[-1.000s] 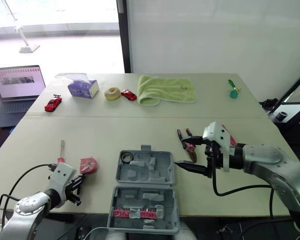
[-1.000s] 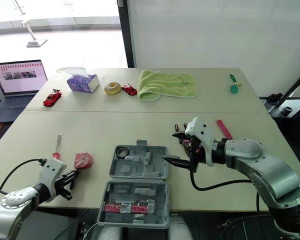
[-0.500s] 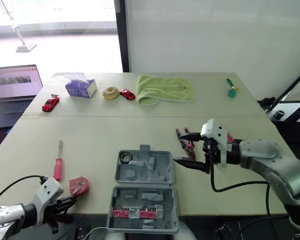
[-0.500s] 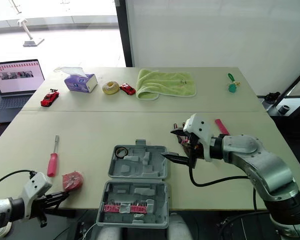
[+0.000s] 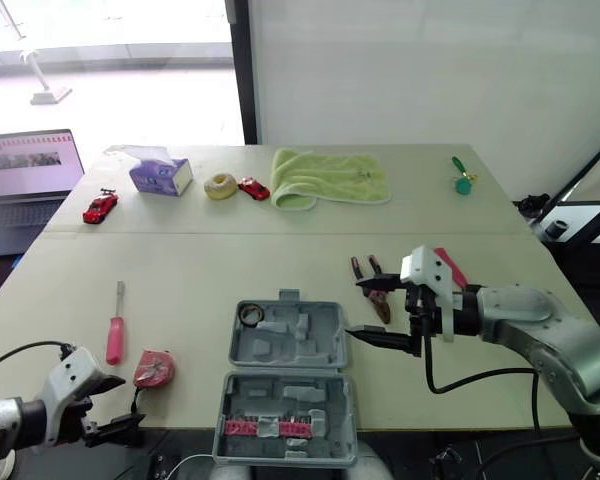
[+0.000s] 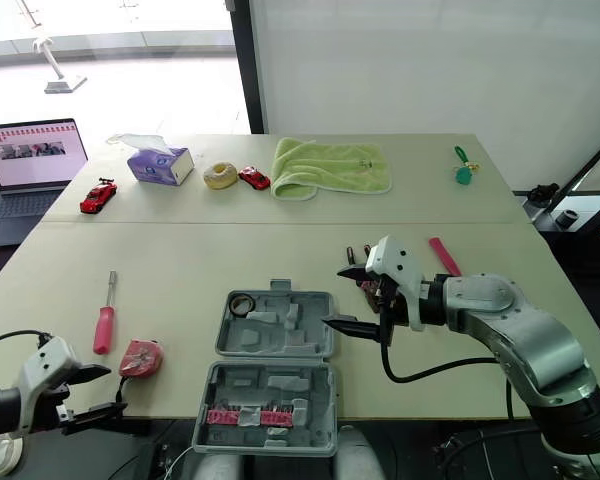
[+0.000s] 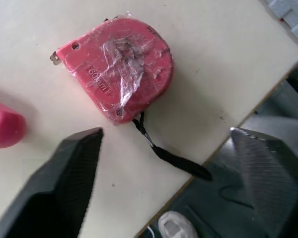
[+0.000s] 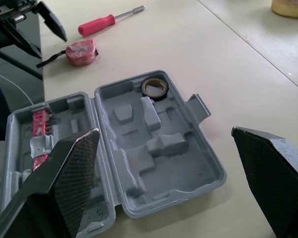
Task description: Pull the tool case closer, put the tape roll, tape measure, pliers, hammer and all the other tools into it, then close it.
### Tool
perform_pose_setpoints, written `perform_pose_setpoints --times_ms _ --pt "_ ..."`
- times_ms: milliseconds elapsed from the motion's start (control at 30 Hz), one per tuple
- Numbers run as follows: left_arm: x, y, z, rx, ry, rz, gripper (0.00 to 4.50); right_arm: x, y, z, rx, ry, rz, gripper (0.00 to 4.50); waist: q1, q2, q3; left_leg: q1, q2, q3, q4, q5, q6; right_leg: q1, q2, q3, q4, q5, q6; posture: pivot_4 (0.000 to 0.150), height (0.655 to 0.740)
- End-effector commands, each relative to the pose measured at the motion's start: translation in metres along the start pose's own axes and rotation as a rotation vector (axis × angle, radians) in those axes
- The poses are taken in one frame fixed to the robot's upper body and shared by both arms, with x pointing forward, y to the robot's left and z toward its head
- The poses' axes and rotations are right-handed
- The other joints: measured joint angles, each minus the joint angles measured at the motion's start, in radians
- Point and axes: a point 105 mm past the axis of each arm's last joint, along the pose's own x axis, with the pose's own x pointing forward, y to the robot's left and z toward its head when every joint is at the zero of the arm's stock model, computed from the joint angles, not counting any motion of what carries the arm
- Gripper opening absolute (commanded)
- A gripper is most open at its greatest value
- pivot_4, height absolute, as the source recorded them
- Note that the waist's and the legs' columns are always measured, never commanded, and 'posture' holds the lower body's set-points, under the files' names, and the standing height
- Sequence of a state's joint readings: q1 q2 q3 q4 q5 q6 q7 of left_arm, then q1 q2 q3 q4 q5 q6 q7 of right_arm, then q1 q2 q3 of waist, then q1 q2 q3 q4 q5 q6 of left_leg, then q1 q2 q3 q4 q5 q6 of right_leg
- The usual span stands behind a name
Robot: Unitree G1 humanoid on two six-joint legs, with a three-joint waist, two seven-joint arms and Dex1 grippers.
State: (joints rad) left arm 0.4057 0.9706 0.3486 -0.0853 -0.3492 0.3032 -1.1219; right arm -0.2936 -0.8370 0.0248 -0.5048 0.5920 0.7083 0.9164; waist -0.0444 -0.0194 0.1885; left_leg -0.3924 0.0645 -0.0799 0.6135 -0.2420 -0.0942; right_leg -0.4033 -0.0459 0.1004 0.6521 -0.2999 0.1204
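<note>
Daylight is pouring through a window onto a pale two-part table [image 5: 230,260], with a laptop [image 5: 30,170] glowing at its nine o'clock edge and a toy car [image 5: 99,208], tissue box [image 5: 160,175] and green towel [image 5: 330,180] lining the far side before a white wall.

At the table's seven o'clock corner, the left gripper [image 6: 102,392] is hovering with its fingers spread wide, pointing at the red tape measure [image 5: 153,369], which is lying just beside the near edge with its strap trailing over it. A red-handled screwdriver [image 5: 114,335] is resting at the tape measure's eleven o'clock.

At six o'clock the grey tool case [image 5: 320,340] is lying open at the near edge, a black tape roll [image 5: 251,315] sitting in its far left pocket.

At the case's two o'clock, the right gripper [image 6: 336,297] is holding its fingers apart above the pliers [image 5: 360,270], gripping nothing.

Loading appears to be barely under way, the tape measure looking like the left arm's target. Its next move is calling for a forward reach that brackets the body, not the strap, before closing.
</note>
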Motion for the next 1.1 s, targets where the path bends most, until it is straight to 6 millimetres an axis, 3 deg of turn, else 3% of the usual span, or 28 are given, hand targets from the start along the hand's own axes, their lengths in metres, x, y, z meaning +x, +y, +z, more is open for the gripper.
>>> perform_pose_setpoints --times_ms 33,233,533,800,1100 --pt "-0.017 0.009 0.012 0.012 -0.008 -0.028 4.42 -0.002 0.002 0.006 -0.054 -0.008 0.028 4.50 0.000 0.000 0.000 0.000 0.000 0.000 0.000 0.000 0.000 0.000 0.000 0.000 0.000 0.000 0.000 0.150 0.7400" --pt "-0.036 0.025 0.026 0.154 0.010 -0.135 4.42 0.001 0.004 0.004 -0.064 -0.008 0.051 4.50 0.000 0.000 0.001 0.000 0.000 0.000 0.000 0.000 0.000 -0.001 0.000 0.000 0.000 0.000 0.000 0.150 0.7400" --pt "0.028 0.031 0.047 0.438 -0.155 -0.252 4.42 0.001 -0.004 0.006 -0.060 -0.016 -0.019 4.50 0.002 0.000 0.002 -0.001 0.000 0.002 0.000 0.000 0.000 -0.001 0.000 0.000 0.001 0.002 0.003 0.150 0.7400" --pt "0.028 0.039 0.038 0.526 -0.108 -0.349 4.42 -0.012 -0.014 0.003 -0.063 0.018 -0.081 4.50 -0.001 0.001 0.002 0.000 0.001 0.001 0.000 0.000 0.000 -0.002 0.001 0.000 0.002 0.002 0.004 0.150 0.7400" --pt "0.037 0.048 0.028 0.632 -0.027 -0.367 4.42 -0.014 -0.007 0.005 -0.051 0.012 -0.099 4.50 0.002 0.001 0.002 -0.001 0.000 0.001 0.000 0.000 0.000 -0.001 0.001 0.000 0.003 0.003 0.004 0.150 0.7400"
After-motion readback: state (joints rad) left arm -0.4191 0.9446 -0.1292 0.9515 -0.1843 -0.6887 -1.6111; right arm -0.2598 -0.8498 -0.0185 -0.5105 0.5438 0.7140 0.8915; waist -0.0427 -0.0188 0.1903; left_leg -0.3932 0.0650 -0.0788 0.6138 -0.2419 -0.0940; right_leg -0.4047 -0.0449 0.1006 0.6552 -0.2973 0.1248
